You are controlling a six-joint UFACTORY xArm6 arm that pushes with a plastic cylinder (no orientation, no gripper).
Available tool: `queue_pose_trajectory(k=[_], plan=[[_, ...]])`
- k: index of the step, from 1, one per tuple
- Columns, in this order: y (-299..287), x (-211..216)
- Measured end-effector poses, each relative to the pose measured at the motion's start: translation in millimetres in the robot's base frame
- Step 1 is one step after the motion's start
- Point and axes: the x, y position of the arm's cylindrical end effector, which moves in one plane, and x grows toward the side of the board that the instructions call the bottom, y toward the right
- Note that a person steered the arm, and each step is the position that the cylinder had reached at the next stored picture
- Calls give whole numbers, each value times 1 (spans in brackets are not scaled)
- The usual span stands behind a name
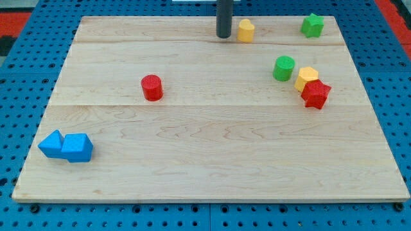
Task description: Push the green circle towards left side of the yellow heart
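Observation:
The green circle (283,68) sits at the view's right, just left of a yellow block (306,77) that touches a red star-shaped block (315,94). The yellow heart (245,30) lies near the view's top, right of centre. My tip (223,36) stands on the board just left of the yellow heart, almost touching it. The green circle is well below and to the right of my tip.
A green star-shaped block (313,25) is at the top right. A red cylinder (152,87) stands left of centre. Two blue blocks (66,146) lie together at the lower left. The wooden board (212,160) ends in blue pegboard on all sides.

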Motion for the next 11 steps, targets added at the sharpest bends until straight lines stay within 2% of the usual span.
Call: queue_pose_trajectory(k=[2,3,4,5,6,7,8,10,11], plan=[[79,-16],[72,-16],[73,34],[162,50],[203,83],[198,117],[148,139],[59,120],[27,82]])
